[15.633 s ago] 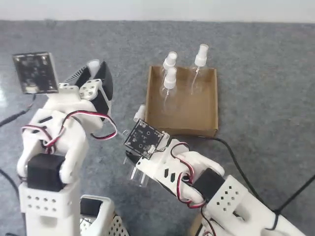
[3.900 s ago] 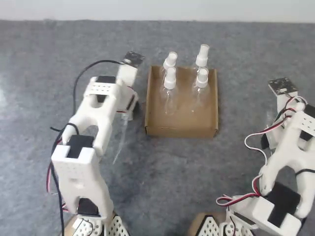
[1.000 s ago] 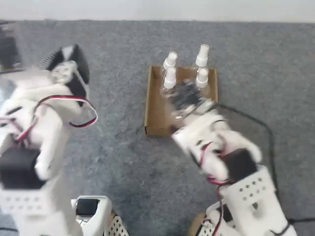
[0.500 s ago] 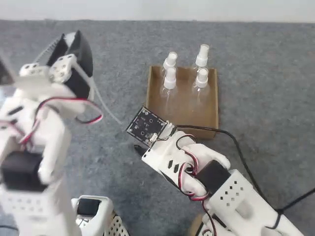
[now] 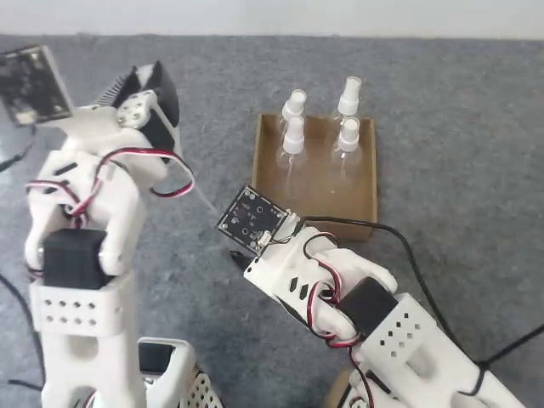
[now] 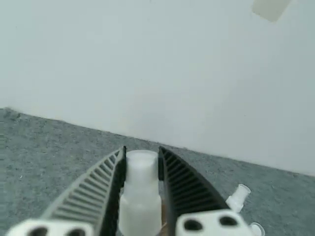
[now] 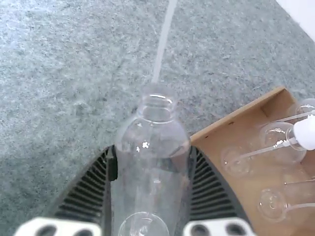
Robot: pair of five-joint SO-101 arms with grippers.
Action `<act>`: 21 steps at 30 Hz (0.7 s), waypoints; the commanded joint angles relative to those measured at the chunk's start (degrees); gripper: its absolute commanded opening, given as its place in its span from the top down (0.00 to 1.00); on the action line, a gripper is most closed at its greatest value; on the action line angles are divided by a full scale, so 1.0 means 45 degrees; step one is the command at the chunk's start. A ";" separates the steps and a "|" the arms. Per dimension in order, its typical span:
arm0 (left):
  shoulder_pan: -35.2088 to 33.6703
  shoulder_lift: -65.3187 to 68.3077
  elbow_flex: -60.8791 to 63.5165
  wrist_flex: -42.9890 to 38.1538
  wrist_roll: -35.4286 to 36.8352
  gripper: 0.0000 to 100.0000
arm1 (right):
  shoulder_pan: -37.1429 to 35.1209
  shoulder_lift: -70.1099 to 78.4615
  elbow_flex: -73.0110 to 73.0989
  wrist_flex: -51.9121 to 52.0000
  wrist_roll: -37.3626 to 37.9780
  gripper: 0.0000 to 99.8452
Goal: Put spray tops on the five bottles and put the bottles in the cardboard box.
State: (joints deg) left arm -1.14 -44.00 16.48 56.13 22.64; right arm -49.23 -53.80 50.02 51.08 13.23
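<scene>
The left gripper (image 6: 141, 152), clamped on the last spray top (image 6: 141, 191), has swung in toward the cardboard box (image 5: 314, 223), its dip tube (image 7: 163, 44) now just above the open bottle (image 7: 152, 162) clamped in the right gripper (image 7: 151, 150) beside the box, so threading looks imminent

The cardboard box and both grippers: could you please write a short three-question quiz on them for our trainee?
1. How many capped bottles are in the cardboard box?
2. True or false: the bottle in the right gripper is already capped.
3. The left gripper holds: A) a spray top, B) a bottle, C) nothing.
Key: 1 four; 2 false, its neck is open; 3 A.
</scene>
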 commanded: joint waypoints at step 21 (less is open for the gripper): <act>0.2110 -0.3165 0.5480 0.0234 0.0059 0.99 | 0.0518 -0.2042 0.2129 -0.3331 -0.0215 0.99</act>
State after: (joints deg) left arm 6.95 -52.62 38.02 57.27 22.99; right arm -48.53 -58.73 58.02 43.43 12.88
